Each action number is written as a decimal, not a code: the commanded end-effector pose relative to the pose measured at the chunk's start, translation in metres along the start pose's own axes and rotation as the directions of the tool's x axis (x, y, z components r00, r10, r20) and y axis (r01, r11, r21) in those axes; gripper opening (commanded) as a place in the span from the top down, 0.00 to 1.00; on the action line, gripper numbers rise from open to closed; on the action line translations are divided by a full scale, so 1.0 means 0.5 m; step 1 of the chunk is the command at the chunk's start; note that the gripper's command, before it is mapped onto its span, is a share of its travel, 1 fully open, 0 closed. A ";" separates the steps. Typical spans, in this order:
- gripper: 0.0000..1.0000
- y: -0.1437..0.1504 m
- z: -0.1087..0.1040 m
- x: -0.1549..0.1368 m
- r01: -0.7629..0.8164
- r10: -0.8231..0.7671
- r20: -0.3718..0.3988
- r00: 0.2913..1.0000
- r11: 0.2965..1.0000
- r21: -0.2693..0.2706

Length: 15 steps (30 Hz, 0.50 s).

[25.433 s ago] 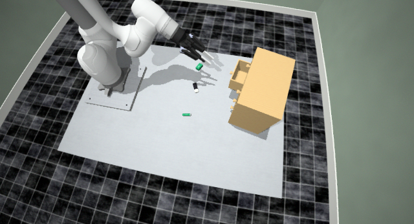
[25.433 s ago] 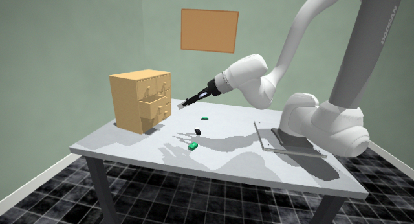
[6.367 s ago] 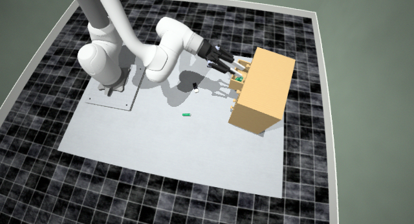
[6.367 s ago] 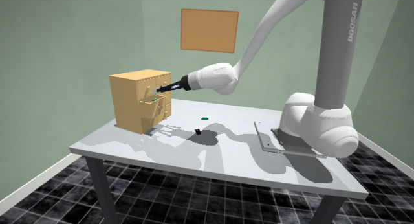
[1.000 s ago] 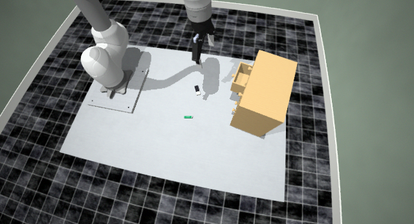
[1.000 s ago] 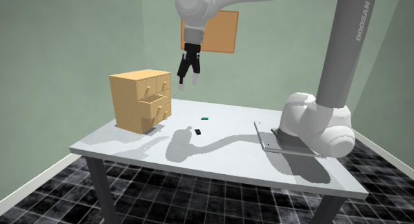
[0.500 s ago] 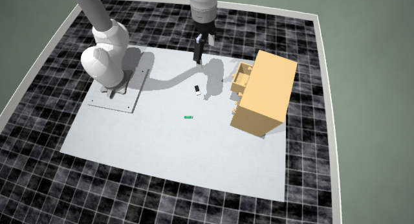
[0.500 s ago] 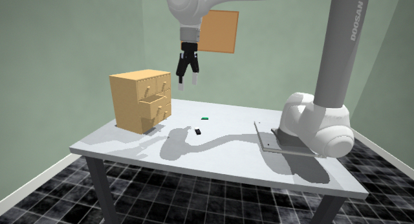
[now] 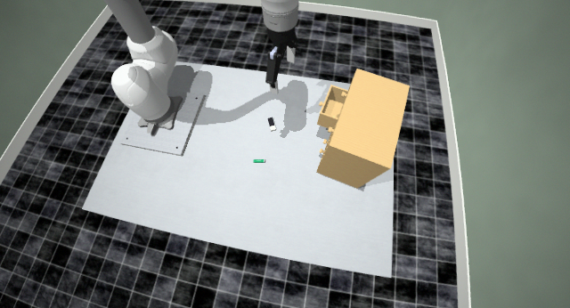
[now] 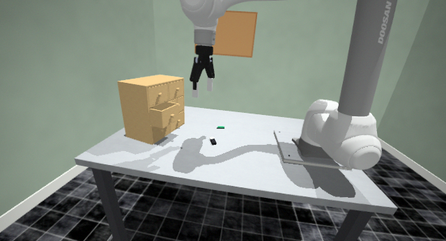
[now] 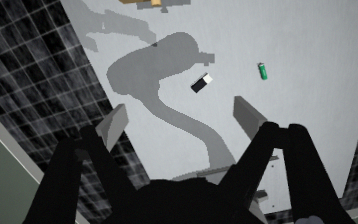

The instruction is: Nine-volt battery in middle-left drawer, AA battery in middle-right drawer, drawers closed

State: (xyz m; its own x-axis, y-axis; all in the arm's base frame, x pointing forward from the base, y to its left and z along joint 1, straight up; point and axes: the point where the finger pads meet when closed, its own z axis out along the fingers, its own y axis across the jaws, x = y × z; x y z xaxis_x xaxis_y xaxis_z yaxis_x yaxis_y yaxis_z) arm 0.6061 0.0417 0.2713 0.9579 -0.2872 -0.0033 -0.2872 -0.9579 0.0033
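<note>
Flat on the pale grey tabletop [image 9: 223, 201] [image 10: 244, 171] [image 11: 320, 30], between its middle and the upper long edge in the top view: the black-and-white, block-shaped nine-volt battery [image 9: 272, 124] [image 10: 213, 141] [image 11: 201, 83]. Near the middle of the tabletop, apart from the nine-volt: the green cylindrical AA battery [image 9: 259, 161] [image 10: 221, 127] [image 11: 263, 71], also lying on its side. Both outside the drawers.

Toward the right-hand edge in the top view, nearer its upper corner: the upright, light-wooden small chest [image 9: 370, 117] [image 10: 136, 112], drawer fronts toward the batteries. Pulled out from it, the left drawer of the middle row [image 9: 327, 119] [image 10: 162, 118] [image 11: 130, 1]; both top-row drawers closed.

High above the tabletop, near the upper long edge in the top view: the black jaws with grey fingertips [image 9: 282, 71] [image 10: 202, 89], pointing down, spread wide apart, with nothing between them and touching neither battery nor chest.

Farther out, by the left-hand edge in the top view: the flat mounting plate [image 9: 178, 145] [image 10: 289, 160] under the white-and-grey arm [image 9: 280, 5] [image 10: 366, 60]. On the green wall beyond, an orange-brown rectangular panel [image 10: 237, 33].
</note>
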 end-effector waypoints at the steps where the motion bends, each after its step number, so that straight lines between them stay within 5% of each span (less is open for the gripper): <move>1: 0.00 -0.015 0.003 -0.037 0.000 0.000 0.000 1.000 1.000 0.000; 6: 0.00 -0.060 0.019 -0.185 0.000 0.000 0.000 1.000 1.000 0.000; 15: 0.00 -0.060 0.020 -0.186 0.000 0.000 -0.006 1.000 1.000 0.000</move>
State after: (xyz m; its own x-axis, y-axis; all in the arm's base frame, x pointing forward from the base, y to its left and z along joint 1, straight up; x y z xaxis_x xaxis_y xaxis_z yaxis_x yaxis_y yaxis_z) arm 0.5257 0.0971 0.2613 0.9579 -0.2871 0.0026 -0.2872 -0.9579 0.0034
